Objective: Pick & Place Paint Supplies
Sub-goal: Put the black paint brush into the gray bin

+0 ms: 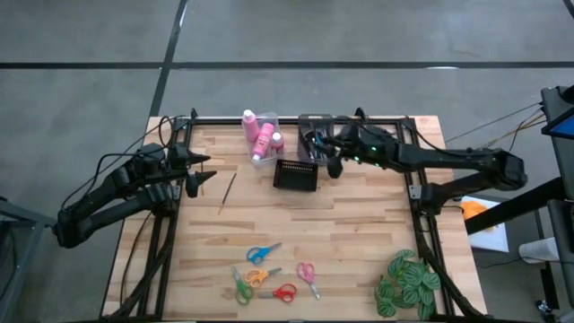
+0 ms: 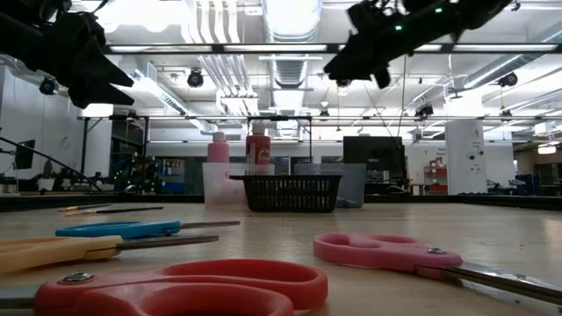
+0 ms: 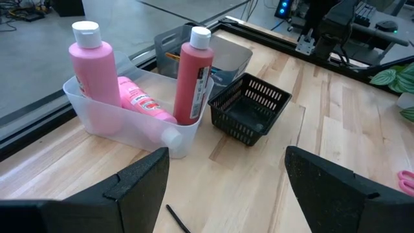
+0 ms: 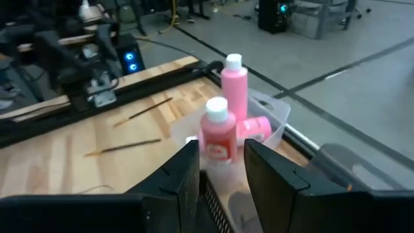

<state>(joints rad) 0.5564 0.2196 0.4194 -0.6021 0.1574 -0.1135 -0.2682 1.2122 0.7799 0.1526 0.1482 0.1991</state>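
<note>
Overhead, table-level and two wrist views share the pink bottles (image 1: 258,131).

— What sits on the wooden table (image 1: 359,233) besides the supplies?
— A black basket (image 1: 296,175) between a clear bin (image 3: 97,113) and grey bin (image 3: 229,55); a leafy plant (image 1: 408,283) at one corner.

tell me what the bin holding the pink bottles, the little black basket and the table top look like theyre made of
Clear bin: looks like frosted, translucent plastic, since the pink bottles show through its wall.
Black basket: probably moulded plastic with a matte finish, its sides an open grid.
Table top: appears to be wood, pale planks with visible grain and joints, smooth and lightly sheened.
</note>
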